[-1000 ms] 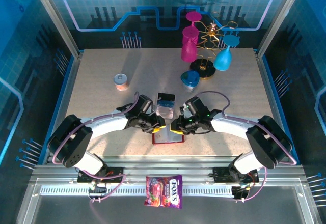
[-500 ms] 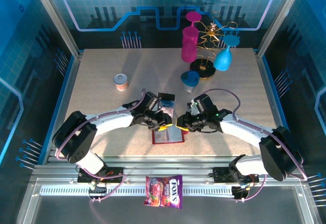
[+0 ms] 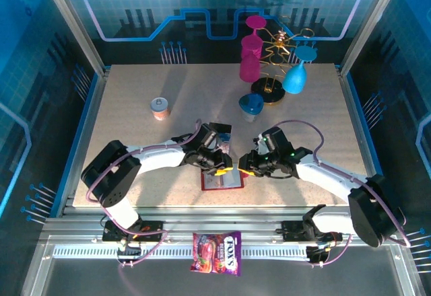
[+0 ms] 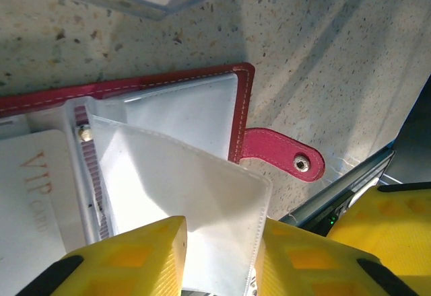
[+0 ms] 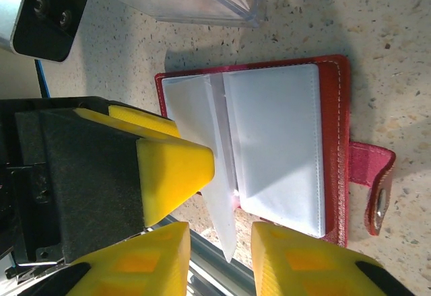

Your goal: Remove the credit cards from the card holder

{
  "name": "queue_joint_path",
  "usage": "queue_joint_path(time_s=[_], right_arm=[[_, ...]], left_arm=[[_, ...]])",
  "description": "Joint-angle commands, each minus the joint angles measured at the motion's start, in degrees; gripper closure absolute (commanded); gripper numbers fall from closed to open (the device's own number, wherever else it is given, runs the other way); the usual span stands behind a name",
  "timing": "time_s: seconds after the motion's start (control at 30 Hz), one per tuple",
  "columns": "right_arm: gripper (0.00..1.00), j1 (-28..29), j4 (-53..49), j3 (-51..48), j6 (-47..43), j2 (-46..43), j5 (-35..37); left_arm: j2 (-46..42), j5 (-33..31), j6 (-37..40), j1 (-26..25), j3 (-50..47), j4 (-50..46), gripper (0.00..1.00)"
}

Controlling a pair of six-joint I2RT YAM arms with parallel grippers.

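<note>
– Jaws at the card holder [image 5: 276,141]: how do they stand?
– Partly apart on both arms. Over the holder's far edge, the left gripper [image 4: 222,261] straddles a clear pocket leaf [image 4: 182,195] raised from the open holder; whether its yellow fingers [image 4: 128,259] pinch that leaf cannot be told. At the holder's far right corner, the right gripper [image 5: 221,252] has the tip of a pocket leaf in its gap, with no squeeze visible.
– And the holder?
– Dark red, lying open on the speckled table [image 3: 135,107] between the two grippers, its side tab [image 4: 286,158] with the snap curling up, sticking out from the holder's edge.
– The cards?
– One pale card [image 4: 30,202] lettered VIP sits in the holder, beside the raised leaf. A dark blue card [image 3: 220,134] lies in the clear tray [image 5: 254,3] just beyond the holder's far edge, tray and holder apart.
</note>
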Motion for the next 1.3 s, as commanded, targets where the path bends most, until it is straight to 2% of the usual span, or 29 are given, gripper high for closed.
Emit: queue_joint_path(time_s=[0.0,0.17,0.67,0.83,1.27], right_arm=[[0.68,-1.0,-1.5,-0.7,-0.8,-1.5,0.5],[0.68,-1.3,-1.7,-0.9,-0.7,-2.0,0.5],[0.68,-1.5,-2.1,-0.7,-0.8,-2.3,0.3],[0.68,-1.5,-2.1,-0.7,-0.9,-2.1,0.2],[0.68,-1.7,-2.3,-0.6,-1.2,-2.0,0.1]], left_arm=[[1.3,1.7,0.7,-0.7,1.9,0.6,0.68],[2.3,1.9,0.7,-1.0,2.6,0.7,0.68],[2.7,1.2,1.0,-1.1,2.5,0.5,0.54],[3.5,0.3,1.9,-1.1,3.1,-1.8,0.52],[7.0,1.4,1.2,-1.1,3.3,0.3,0.53]])
